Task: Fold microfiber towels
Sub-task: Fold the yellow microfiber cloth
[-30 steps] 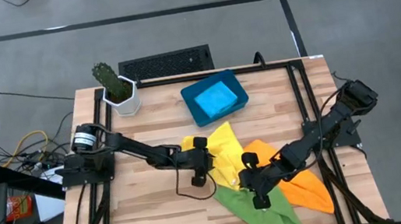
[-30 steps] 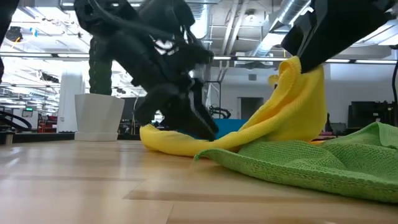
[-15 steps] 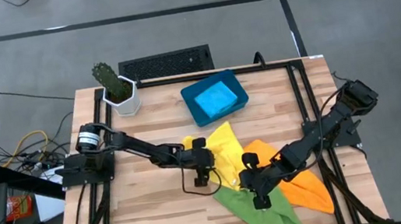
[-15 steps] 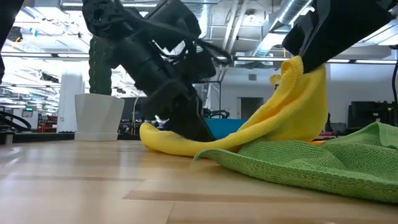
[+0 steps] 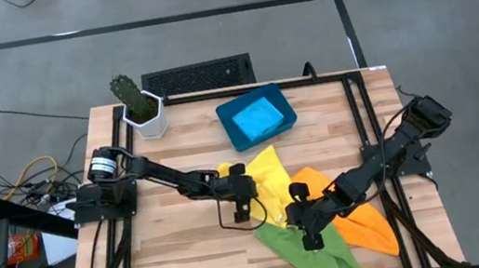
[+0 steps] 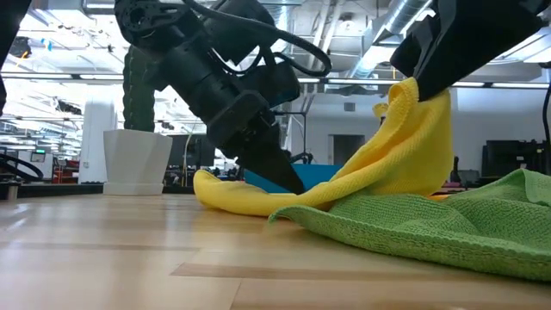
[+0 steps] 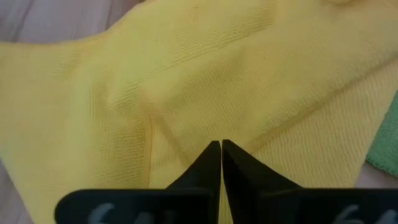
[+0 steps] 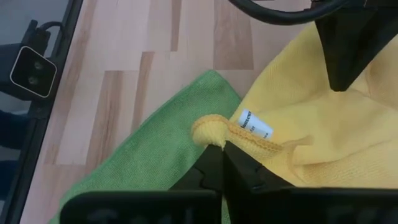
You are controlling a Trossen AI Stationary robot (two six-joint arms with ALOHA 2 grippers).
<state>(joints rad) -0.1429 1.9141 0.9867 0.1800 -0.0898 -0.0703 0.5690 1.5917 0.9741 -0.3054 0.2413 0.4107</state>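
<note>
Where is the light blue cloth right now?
From above, the blue cloth lies inside the dark-blue tray at the table's far middle, right of the cactus pot and behind the yellow cloth.

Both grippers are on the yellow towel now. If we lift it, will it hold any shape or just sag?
Likely sag: the yellow towel already droops in a curve from the right gripper to the table. Probably light, since a pinched corner holds it up. It may drag the green towel it overlaps.
</note>
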